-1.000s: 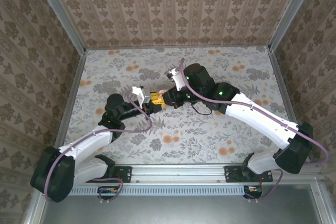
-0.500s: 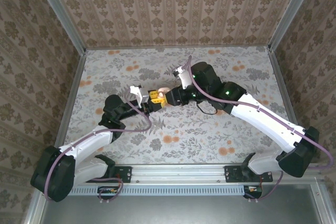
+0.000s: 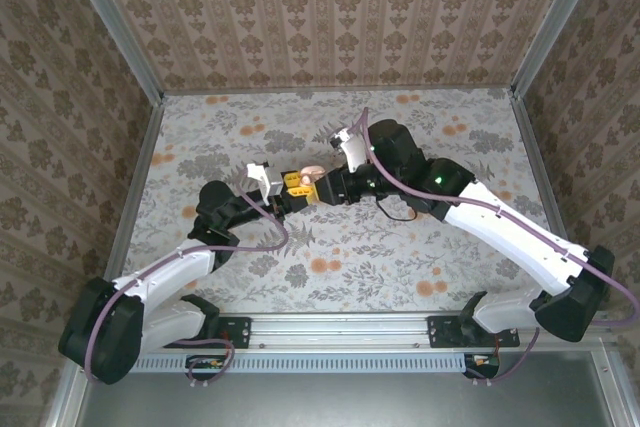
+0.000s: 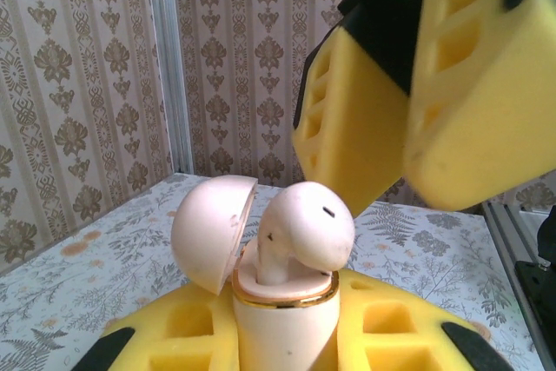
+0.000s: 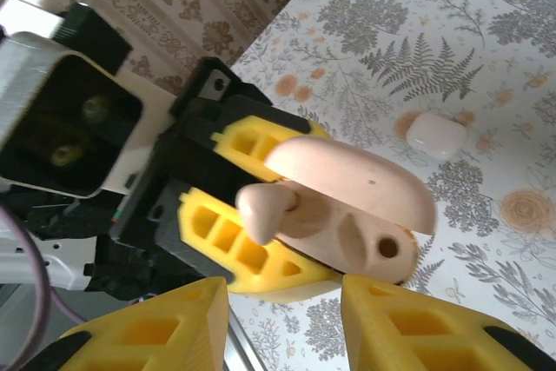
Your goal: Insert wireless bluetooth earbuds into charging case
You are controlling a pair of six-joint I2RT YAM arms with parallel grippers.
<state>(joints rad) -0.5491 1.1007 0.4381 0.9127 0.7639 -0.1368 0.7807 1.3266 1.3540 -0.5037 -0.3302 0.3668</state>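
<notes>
Since a second ago our right hand (image 5: 282, 310) has drawn back rightward from the left one, and its yellow fingers (image 5: 148, 332) now stand apart, holding nothing. Our left hand (image 3: 293, 185) is clamped on the small glossy cream plastic charging case (image 4: 282, 323), held upright above the floral-patterned table (image 3: 400, 257), its domed lid (image 4: 213, 228) hinged open. One rounded cream plastic earbud (image 4: 308, 228) sits stem-down in the case's gold-rimmed mouth.

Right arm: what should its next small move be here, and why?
Probably nudge the earbud down with the right gripper: its jaws are open, clear of it, while the earbud's head stands above the rim of the charging case, held by the left gripper.
</notes>
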